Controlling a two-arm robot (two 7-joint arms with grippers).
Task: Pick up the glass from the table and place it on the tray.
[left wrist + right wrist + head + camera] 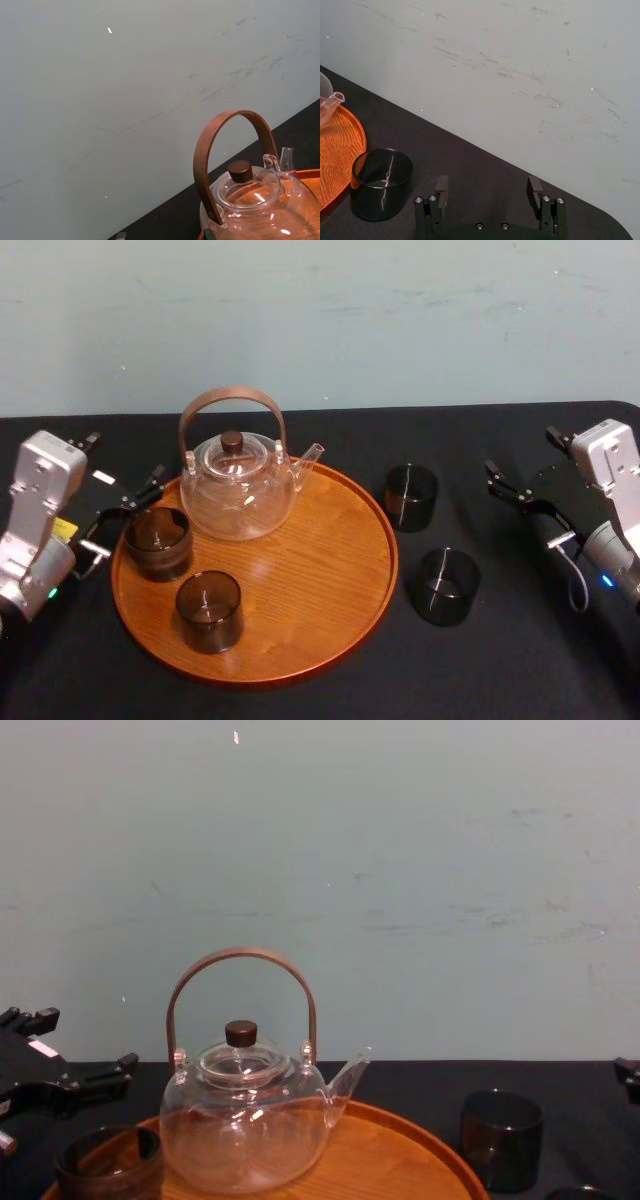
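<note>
Firstly, the edges: the worktop [330,695] under its black cloth ends at the pale wall behind, and its right back corner is rounded. The tray [310,570] lies left of centre. Its back part carries the clear teapot [240,485]. Its left part carries the left tray glass [158,542], close to the rim, and its front part the front tray glass [209,611]. The middle and the whole right half of the wood are bare.

Two more dark glasses stand upright on the cloth to the right of the tray, apart from each other. The far glass [411,497] is just beside the rim, and the near glass [447,586] is a little more to the front and right. Bare cloth lies between these two and the right pincer [508,485].

The right pincer is low over the cloth, to the right of the far glass and apart from it, and it is released. The right wrist view shows its fingers [441,186] spread with nothing between them. The left pincer [122,520] is at the tray's left rim, just beside the left tray glass, its fingers spread and holding nothing.
</note>
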